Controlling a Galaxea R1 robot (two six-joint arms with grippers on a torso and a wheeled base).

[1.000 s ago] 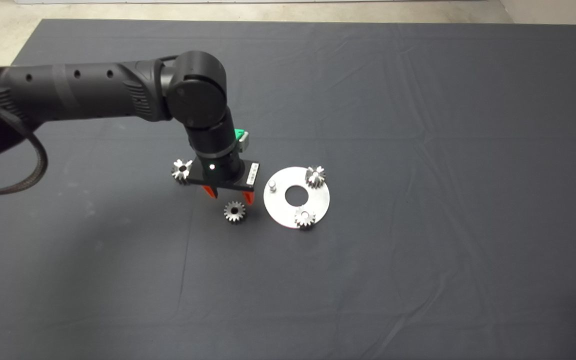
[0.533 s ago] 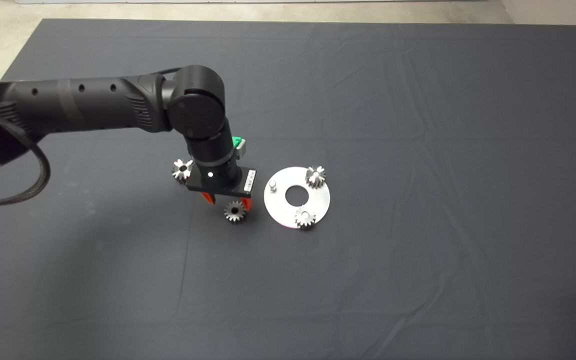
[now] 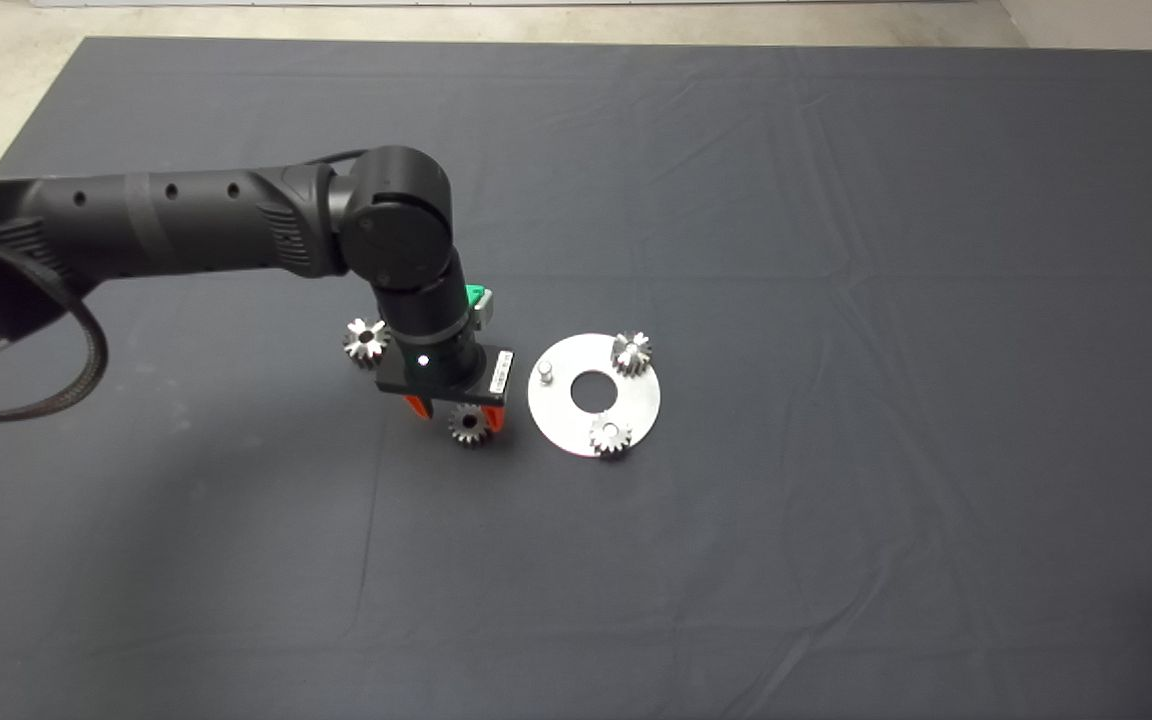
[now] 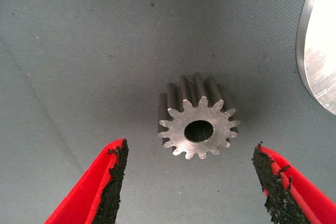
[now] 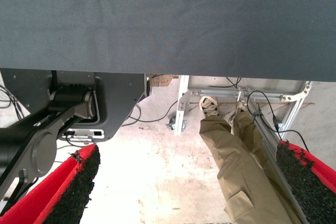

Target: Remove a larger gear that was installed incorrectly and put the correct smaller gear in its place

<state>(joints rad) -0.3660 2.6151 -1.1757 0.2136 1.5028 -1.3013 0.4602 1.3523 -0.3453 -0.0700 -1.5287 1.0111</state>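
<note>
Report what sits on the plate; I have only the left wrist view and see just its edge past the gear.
Observer: The plate carries two small gears, one on its far side and one on its near side, plus one bare peg.
Operator: Locate the larger gear.
Observer: The larger gear lies on the mat, on the other side of the left tool from the plate.
Operator: Check the right tool.
Observer: The right tool is outside the head view; its wrist view shows it open beyond the mat's edge, with a person's legs on the floor.
</note>
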